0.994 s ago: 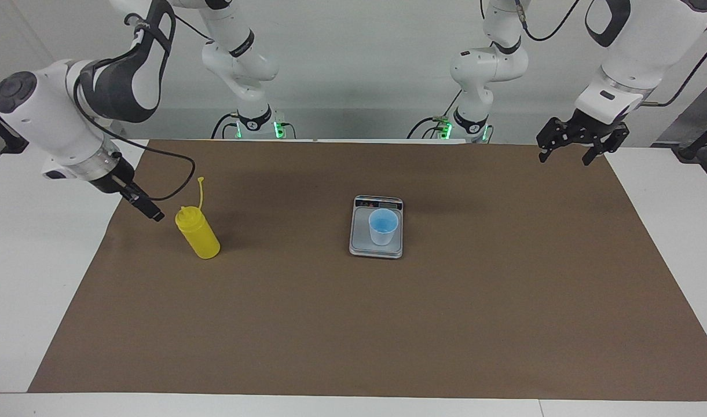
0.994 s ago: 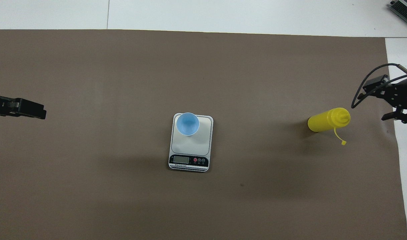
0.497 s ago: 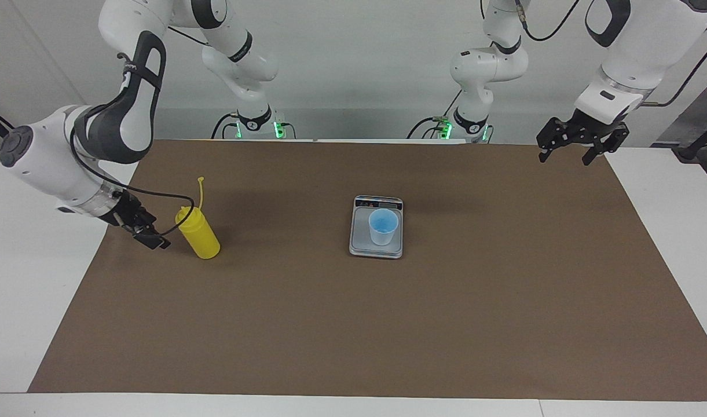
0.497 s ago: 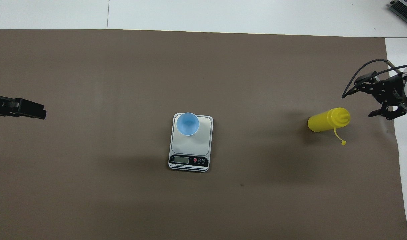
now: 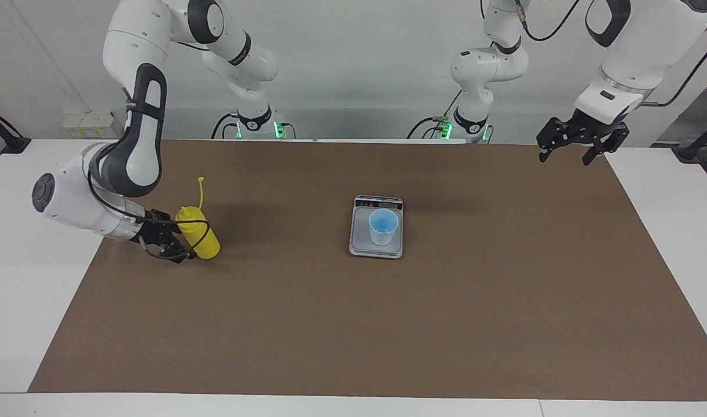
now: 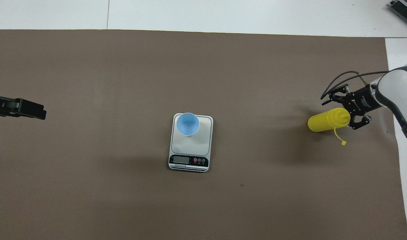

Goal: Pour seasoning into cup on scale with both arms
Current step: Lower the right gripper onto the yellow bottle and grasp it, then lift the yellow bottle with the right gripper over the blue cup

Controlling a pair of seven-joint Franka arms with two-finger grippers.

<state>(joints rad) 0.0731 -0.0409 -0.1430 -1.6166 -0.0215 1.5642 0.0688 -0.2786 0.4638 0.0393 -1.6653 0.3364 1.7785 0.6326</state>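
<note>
The seasoning, a yellow squeeze bottle, stands upright on the brown mat toward the right arm's end of the table, its cap strap hanging loose. My right gripper is low at the bottle's side and open, one finger on each side of the bottle; I cannot tell if they touch it. The light-blue cup stands on the silver-grey scale mid-table. My left gripper hangs open and waits, raised over the mat's edge at the left arm's end.
A brown mat covers most of the white table. The scale's dark display strip faces the robots. Bare mat stretches between the bottle and the scale.
My right gripper has come down and moved in from the table's end until its open fingers straddle the bottle. The bottle, cup, scale and left arm have not moved.
</note>
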